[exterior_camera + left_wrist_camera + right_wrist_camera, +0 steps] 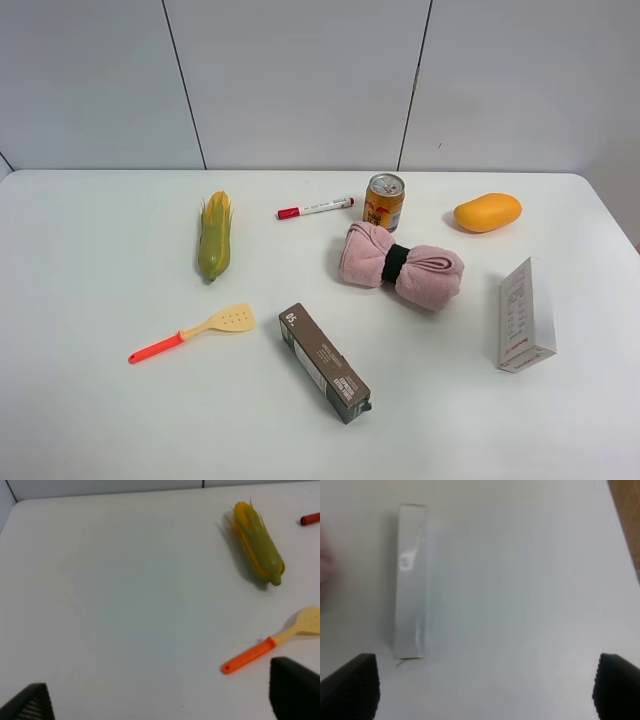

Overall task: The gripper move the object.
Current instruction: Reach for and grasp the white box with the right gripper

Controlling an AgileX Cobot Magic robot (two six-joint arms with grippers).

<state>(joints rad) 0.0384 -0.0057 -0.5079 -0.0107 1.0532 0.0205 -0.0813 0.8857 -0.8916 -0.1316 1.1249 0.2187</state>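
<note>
The long white carton (524,314) with grey print and a small red mark lies on the white table (100,420) at the right. It also shows in the right wrist view (411,582), lying flat and apart from the gripper. My right gripper (485,687) is open and empty, its black fingertips (351,687) wide apart, short of the carton. My left gripper (160,700) is open and empty over bare table, its fingertips (295,687) well away from the spatula. Neither arm shows in the exterior high view.
A corn cob (214,236), a red-capped marker (315,208), a drink can (384,202), a mango (487,212), a pink rolled towel (400,265), a dark brown carton marked "50" (324,362) and a yellow spatula with orange handle (192,331) lie on the table. The table's edge (622,525) is beside the white carton.
</note>
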